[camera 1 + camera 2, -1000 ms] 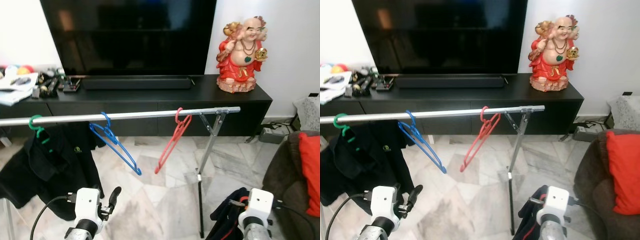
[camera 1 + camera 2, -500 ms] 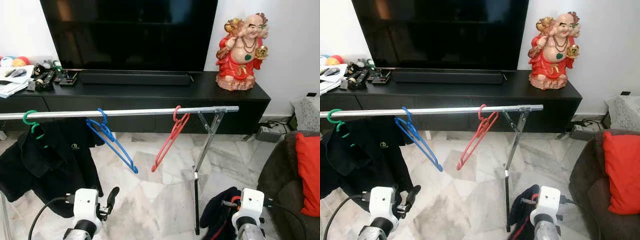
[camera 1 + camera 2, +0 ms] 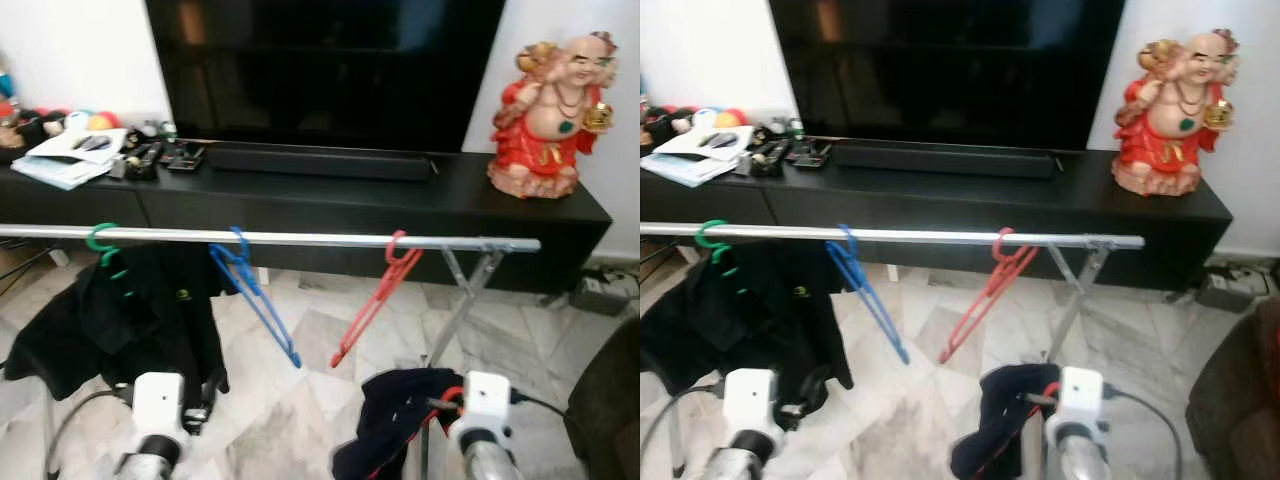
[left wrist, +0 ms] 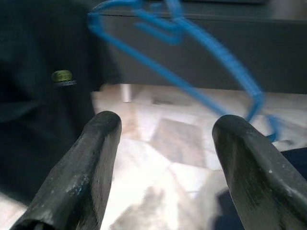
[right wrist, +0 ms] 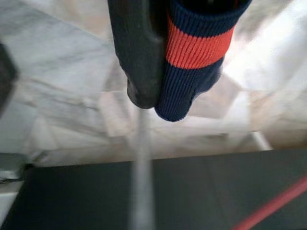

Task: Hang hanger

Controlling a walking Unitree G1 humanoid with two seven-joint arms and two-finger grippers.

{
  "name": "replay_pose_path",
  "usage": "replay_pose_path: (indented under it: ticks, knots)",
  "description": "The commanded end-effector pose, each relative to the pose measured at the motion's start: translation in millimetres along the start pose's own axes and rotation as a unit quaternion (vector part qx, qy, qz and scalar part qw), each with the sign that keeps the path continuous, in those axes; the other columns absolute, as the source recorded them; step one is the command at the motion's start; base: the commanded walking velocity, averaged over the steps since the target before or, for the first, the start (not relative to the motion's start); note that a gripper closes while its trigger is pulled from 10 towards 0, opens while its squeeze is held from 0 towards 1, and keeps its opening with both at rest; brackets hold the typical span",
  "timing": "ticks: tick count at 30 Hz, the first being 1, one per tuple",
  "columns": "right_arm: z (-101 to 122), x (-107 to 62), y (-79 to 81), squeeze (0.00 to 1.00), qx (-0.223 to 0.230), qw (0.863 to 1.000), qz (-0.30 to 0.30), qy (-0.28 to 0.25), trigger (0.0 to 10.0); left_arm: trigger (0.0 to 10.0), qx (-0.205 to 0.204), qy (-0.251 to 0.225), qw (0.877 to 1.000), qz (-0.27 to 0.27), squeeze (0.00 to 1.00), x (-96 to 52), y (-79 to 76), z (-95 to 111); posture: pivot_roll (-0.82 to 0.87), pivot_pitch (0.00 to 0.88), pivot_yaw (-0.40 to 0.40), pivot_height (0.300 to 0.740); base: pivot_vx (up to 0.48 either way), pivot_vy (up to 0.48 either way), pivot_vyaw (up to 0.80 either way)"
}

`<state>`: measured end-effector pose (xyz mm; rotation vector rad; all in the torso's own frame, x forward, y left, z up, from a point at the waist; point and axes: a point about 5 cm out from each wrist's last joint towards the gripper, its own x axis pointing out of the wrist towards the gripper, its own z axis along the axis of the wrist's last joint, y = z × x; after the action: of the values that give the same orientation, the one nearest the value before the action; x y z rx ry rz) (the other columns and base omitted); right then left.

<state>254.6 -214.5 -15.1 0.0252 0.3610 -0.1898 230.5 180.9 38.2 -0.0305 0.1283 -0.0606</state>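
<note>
Steel rail (image 3: 300, 238) w/ green (image 3: 100, 240), blue (image 3: 255, 300) & red hanger (image 3: 372, 305), long axes slanting floorward. R pincer (image 5: 158, 96) clamped on navy garment (image 3: 385, 425) w/ red stripe, below rail; L pincer (image 4: 163, 158) spread wide.

three hangers on one rail (image 3: 300, 239): a green hanger (image 3: 103, 243), a blue hanger (image 3: 255, 295), a red hanger (image 3: 375, 303). two dark garments (image 3: 140, 315) (image 3: 390, 420). one red figurine (image 3: 550, 115) behind the rail.

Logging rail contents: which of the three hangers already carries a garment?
The green plastic hanger, leftmost on the silver rail, holds a black shirt; blue and red hang bare.
</note>
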Motion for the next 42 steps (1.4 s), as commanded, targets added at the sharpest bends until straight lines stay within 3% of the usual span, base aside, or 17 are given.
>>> replay_pose_path:
  ticks: [1,13,26,35,38,42]
  knots:
    - [10,4.9,12.0,0.0,0.009,1.0,0.012,-0.018,10.0,10.0,0.014,-0.007,1.0,0.015,0.0,-0.9,12.7,4,0.1,0.007,-0.007,0.74,0.345,0.0,0.0]
    - [8,4.3,12.0,0.0,0.01,1.0,0.008,-0.014,10.0,10.0,0.01,-0.031,0.999,-0.005,0.0,1.5,8.8,16,0.1,0.015,-0.007,0.74,0.073,0.0,0.0]
    - [6,3.2,15.6,0.0,0.012,1.0,0.009,-0.011,10.0,10.0,0.005,-0.052,0.998,-0.021,0.0,26.6,1.3,45,0.1,0.021,-0.003,0.74,0.0,0.0,0.0]
    - [5,3.6,17.2,0.0,0.012,1.0,0.01,-0.007,10.0,10.0,0.039,0.019,0.999,-0.02,0.0,57.7,-6.4,57,0.1,0.026,-0.003,0.74,0.0,0.0,0.0]
    - [5,3.7,17.8,0.0,0.011,1.0,0.011,-0.004,10.0,10.0,0.033,0.044,0.998,0.02,0.0,73.1,-5.7,65,0.1,0.029,-0.002,0.74,0.0,0.0,0.0]
    - [6,4.3,18.2,0.0,0.011,1.0,0.012,-0.004,10.0,10.0,0.028,0.091,0.993,0.069,0.0,86.9,-4.7,62,0.1,0.033,-0.006,0.74,0.0,0.0,0.0]
